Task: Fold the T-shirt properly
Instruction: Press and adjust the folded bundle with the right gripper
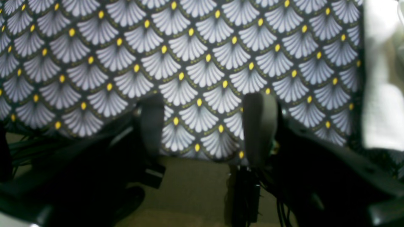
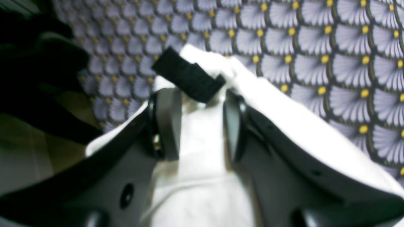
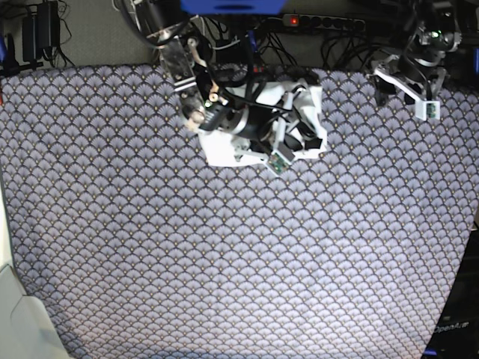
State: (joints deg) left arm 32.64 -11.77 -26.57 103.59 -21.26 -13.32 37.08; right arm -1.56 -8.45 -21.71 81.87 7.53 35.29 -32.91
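The T-shirt (image 3: 221, 152) lies bunched in a white heap at the back middle of the table, with a black print showing. My right gripper (image 3: 278, 153) sits on the heap. In the right wrist view its fingers (image 2: 169, 123) are half closed, with a thick band of the white T-shirt (image 2: 202, 176) filling the gap. The black print lies across the cloth just past the fingertips. My left gripper (image 3: 420, 96) hangs at the back right corner, away from the shirt. In the left wrist view the left gripper (image 1: 205, 126) is open and empty above the table's edge.
A patterned tablecloth (image 3: 224, 262) with white fans and yellow dots covers the whole table. A power strip and cables (image 3: 322, 21) run behind the back edge. The table's right edge (image 3: 468, 224) slants inward. A pale surface (image 3: 15, 314) lies at the front left.
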